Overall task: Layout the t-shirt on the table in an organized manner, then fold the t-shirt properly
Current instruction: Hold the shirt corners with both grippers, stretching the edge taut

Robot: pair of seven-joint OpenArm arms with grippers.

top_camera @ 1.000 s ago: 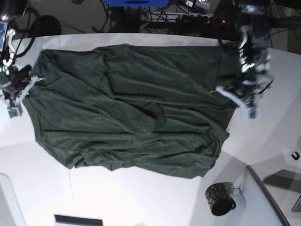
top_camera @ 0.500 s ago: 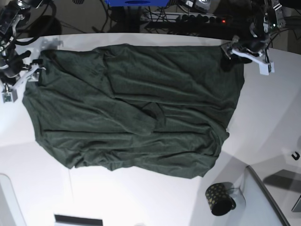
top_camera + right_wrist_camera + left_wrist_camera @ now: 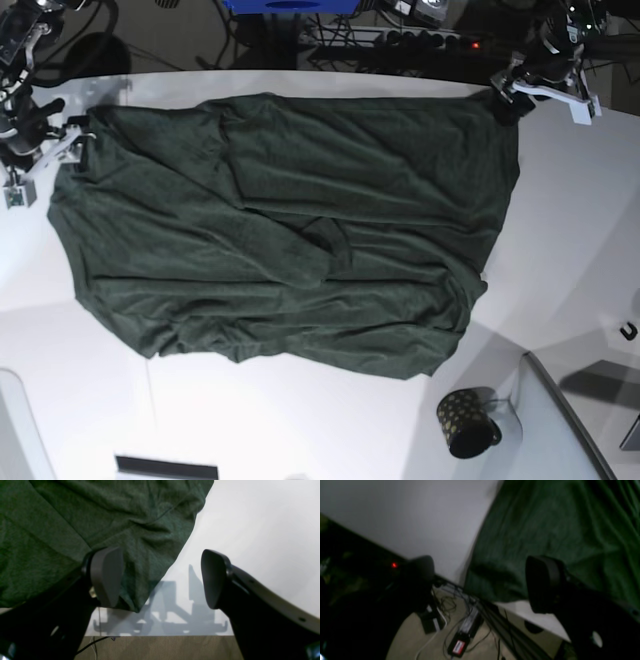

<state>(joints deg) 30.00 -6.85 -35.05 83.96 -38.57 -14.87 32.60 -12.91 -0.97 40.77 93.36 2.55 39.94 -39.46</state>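
Now both pincers, left pincer (image 3: 545,90) at 1 o'clock and right pincer (image 3: 40,160) at 10 o'clock, have let go with jaws apart, leaving the green t-shirt (image 3: 290,230) spread but rumpled on the counter (image 3: 560,260), so smoothing likely remains before folding.

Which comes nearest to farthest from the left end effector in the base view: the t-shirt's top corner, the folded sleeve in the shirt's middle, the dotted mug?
From the left end effector, at the view's upper right:
1. T-shirt top corner, just beside it.
2. Folded sleeve, mid-shirt, lower left.
3. Dotted mug, at the bottom right, by the grey panel.
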